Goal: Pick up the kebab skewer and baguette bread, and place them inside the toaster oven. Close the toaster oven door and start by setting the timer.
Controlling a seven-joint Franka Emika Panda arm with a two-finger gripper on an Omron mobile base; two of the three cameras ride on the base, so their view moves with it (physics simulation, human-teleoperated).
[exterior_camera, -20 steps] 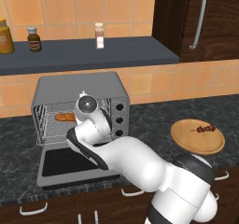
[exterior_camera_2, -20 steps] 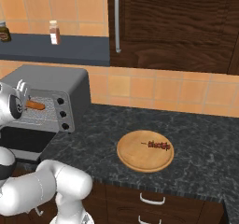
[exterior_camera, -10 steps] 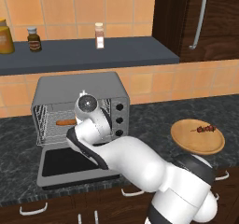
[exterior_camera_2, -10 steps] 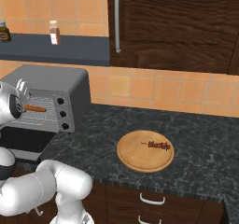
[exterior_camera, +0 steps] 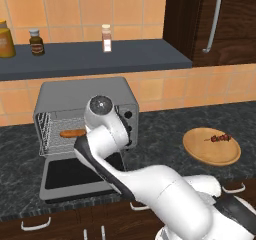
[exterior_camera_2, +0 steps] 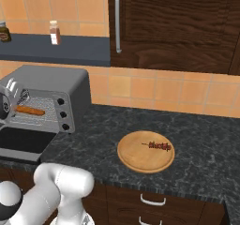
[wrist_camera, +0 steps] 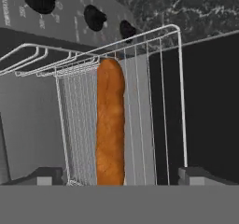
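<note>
While the toaster oven (exterior_camera: 87, 116) stands with its door dropped flat, a count of the scene gives one oven, one toaster oven door (exterior_camera: 75, 176), one baguette bread (wrist_camera: 110, 125), one kebab skewer (exterior_camera_2: 157, 146) and one round wooden plate (exterior_camera_2: 136, 161). The oven's front carries three black knobs (wrist_camera: 95, 17) in a row, and the dark shelf (exterior_camera: 95, 59) above the counter holds three small jars: a yellow one at the left, a brown one beside it, and a paler one with a reddish band well to the right.

The baguette is a long slim orange-brown stick with rounded ends. It lies lengthwise on the wire rack (wrist_camera: 140, 78) inside the oven's cavity, touching the wires and clear of the walls. The skewer is a short thin stick strung with dark red-brown chunks; it rests on the wooden plate, on the black speckled counter (exterior_camera_2: 197, 139) well to the right of the oven.

The oven is a boxy grey metal case; its door is dark glass in a grey frame, lying open and level in front of the cavity.

The gripper (wrist_camera: 120, 174) hangs just before the rack, over the near end of the baguette. Its jaws stand wide, one dark fingertip on either side of the loaf and apart from it, holding nothing
</note>
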